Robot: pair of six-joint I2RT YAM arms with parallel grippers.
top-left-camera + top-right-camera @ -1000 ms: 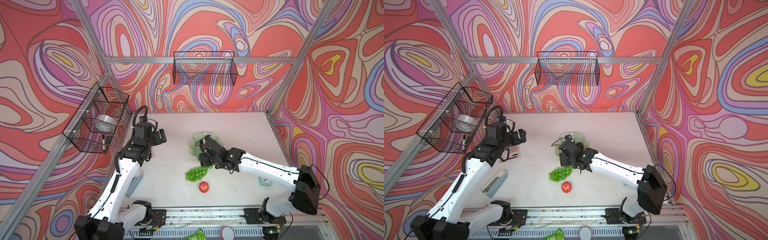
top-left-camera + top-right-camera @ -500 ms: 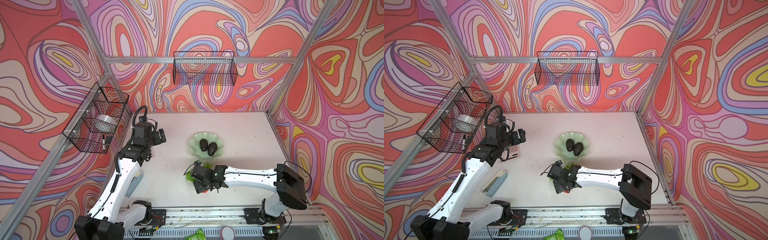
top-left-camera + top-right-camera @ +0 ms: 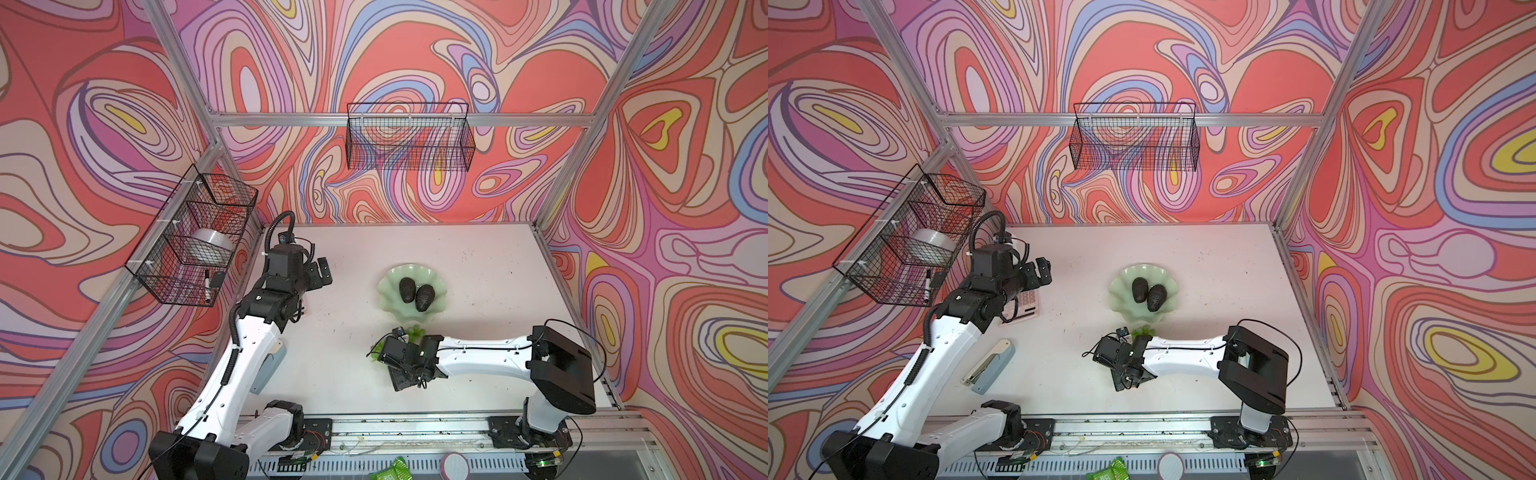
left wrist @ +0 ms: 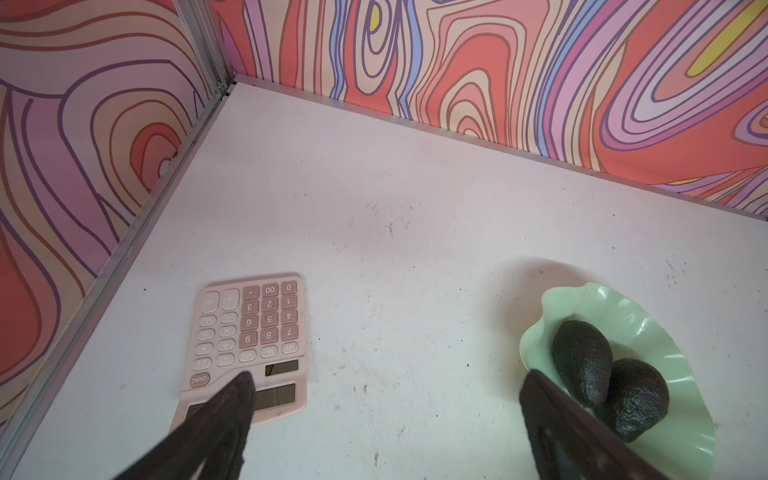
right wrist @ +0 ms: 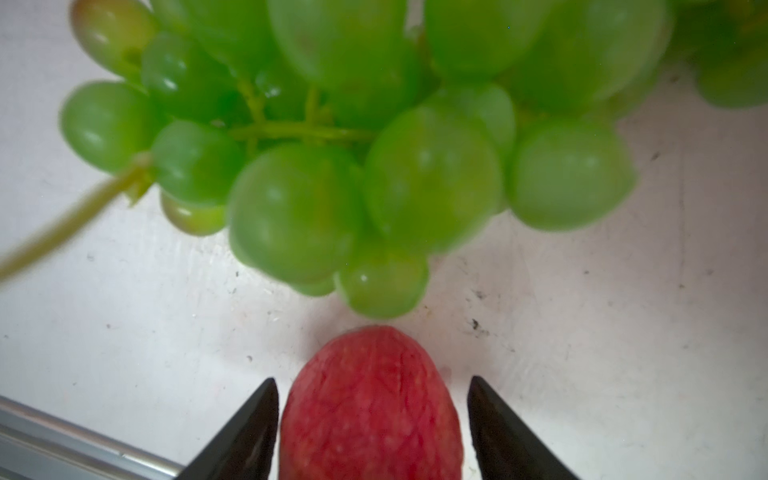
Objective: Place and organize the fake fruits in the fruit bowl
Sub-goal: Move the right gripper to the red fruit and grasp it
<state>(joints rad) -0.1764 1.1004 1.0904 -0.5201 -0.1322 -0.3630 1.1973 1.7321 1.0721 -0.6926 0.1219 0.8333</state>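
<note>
Straddles red apple point(image 5: 370, 411) on worktop point(image 3: 478, 270) with right gripper point(image 5: 372, 380) jaws part-open, thin gaps either side, no grip. Sits just beside green grapes point(image 5: 353, 145). Keeps nothing in left gripper point(image 4: 386, 376), jaws spread wide. Shows 2 avocados point(image 3: 424, 298) lying in fruit bowl point(image 3: 384, 286).

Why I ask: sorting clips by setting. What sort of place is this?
Likely a robot test booth, not a kitchen: two arms mounted on a rail, metal-framed patterned walls, wire baskets hung up.
</note>
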